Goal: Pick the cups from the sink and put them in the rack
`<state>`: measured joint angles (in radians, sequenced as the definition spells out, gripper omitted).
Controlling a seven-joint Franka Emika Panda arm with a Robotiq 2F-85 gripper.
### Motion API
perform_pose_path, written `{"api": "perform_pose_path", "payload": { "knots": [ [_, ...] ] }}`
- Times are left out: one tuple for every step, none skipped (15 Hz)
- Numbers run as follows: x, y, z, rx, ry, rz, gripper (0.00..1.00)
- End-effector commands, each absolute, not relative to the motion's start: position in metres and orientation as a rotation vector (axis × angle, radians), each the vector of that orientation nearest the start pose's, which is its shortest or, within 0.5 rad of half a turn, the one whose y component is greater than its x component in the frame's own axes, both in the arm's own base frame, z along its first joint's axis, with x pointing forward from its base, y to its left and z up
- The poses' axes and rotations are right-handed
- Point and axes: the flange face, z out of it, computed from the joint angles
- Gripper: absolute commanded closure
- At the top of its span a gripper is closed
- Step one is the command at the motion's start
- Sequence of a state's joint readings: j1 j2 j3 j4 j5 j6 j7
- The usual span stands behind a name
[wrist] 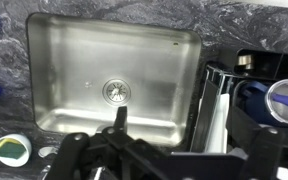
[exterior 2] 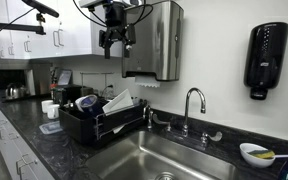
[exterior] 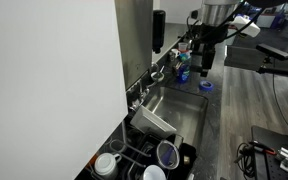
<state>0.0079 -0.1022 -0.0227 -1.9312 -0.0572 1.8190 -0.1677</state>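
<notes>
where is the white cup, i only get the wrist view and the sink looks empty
Observer: In an exterior view a white cup appears to stand in the rack, right next to the blue cup.
Operator: ok and how high am i
Observer: High up. The gripper hangs open, level with the wall cabinets and well above the tap.
</notes>
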Motion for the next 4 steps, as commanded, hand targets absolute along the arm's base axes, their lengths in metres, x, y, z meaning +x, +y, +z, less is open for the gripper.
{"api": "perform_pose_path", "payload": {
  "knots": [
    [0.5253, -0.0213, 0.5319, -3.185, -0.189, 0.021, 0.0],
    [0.5232, -0.0253, 0.5337, -3.186, -0.167, 0.016, 0.0],
    [0.523, -0.0255, 0.5344, -3.187, -0.168, 0.014, 0.0],
    [0.5231, -0.0245, 0.5341, -3.186, -0.171, 0.015, 0.0]
  ]
}}
